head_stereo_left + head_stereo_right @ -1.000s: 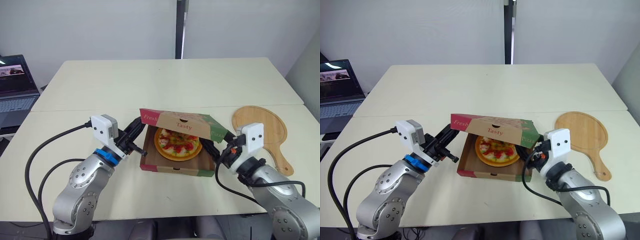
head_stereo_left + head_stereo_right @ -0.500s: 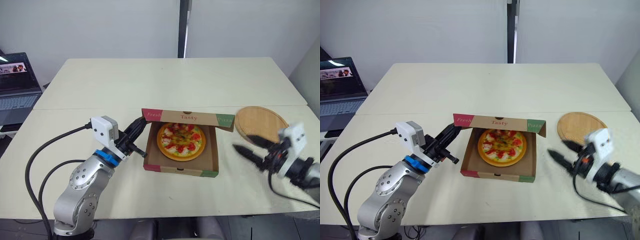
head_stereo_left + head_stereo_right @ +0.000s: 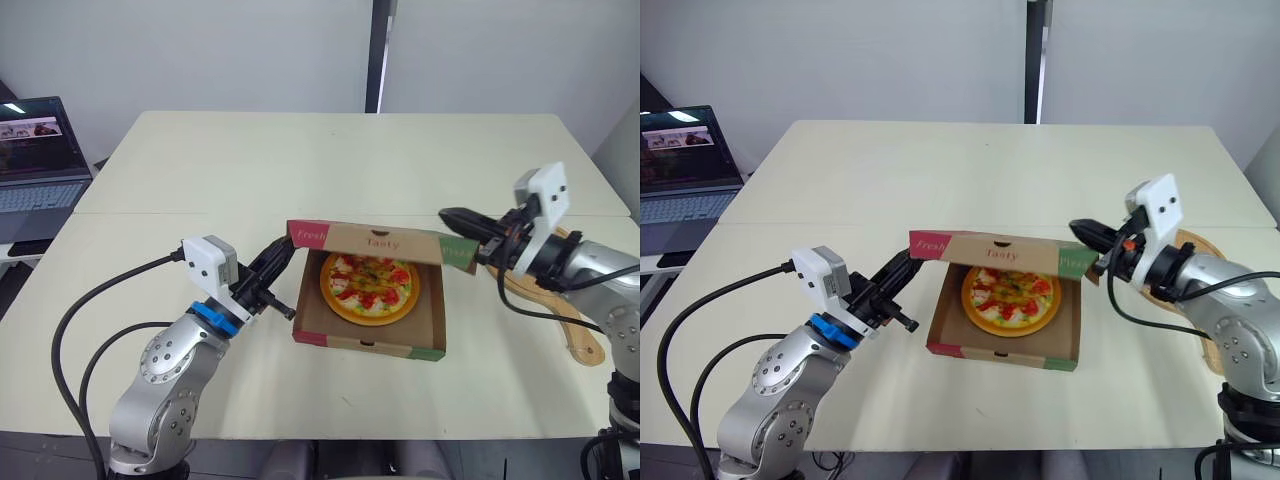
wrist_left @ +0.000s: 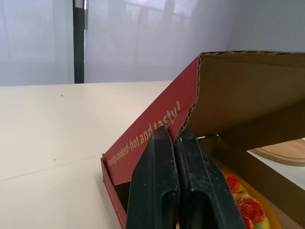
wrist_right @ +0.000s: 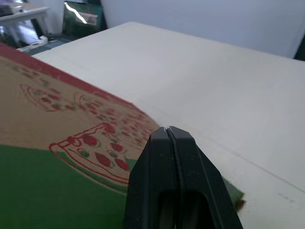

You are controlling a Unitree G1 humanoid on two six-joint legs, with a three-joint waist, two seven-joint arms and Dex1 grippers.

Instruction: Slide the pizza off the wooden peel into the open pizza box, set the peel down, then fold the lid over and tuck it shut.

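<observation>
Gaping corrugated pizza box — round pizza inside

An office room (laptop, plain cream tables).

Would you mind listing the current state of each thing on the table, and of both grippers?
pizza box: not shut, pizza inside.
lid: half folded over, not tucked.
pizza: flat in the box.
wooden peel: lying flat on the table.
laptop: open, screen lit.
left gripper: shut, at the lid's red side flap.
right gripper: shut, at the lid's green corner.
</observation>
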